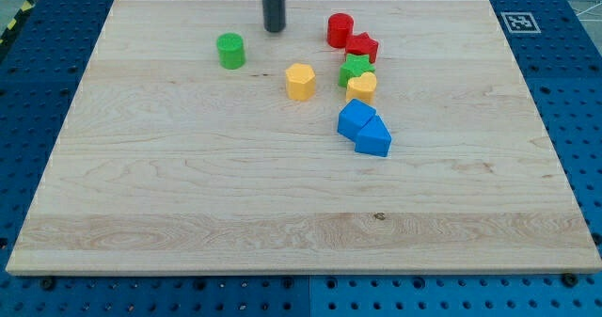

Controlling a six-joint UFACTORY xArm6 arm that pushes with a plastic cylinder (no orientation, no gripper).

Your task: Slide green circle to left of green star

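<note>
The green circle [230, 50] is a short green cylinder at the upper left of the wooden board [188, 195]. The green star [356, 70] sits to the right of the middle, pressed between a red star-like block [362, 46] above it and a yellow heart-like block [362, 86] below it. My tip [274, 29] is the lower end of the dark rod at the view's top. It stands up and to the right of the green circle, a small gap away, and well left of the green star.
A red cylinder [340, 29] touches the red star-like block. A yellow hexagon-like block [300, 81] lies between the green circle and the green star. Two blue blocks [356, 118] [374, 136] sit together below the yellow heart-like block. A blue pegboard [564, 91] surrounds the board.
</note>
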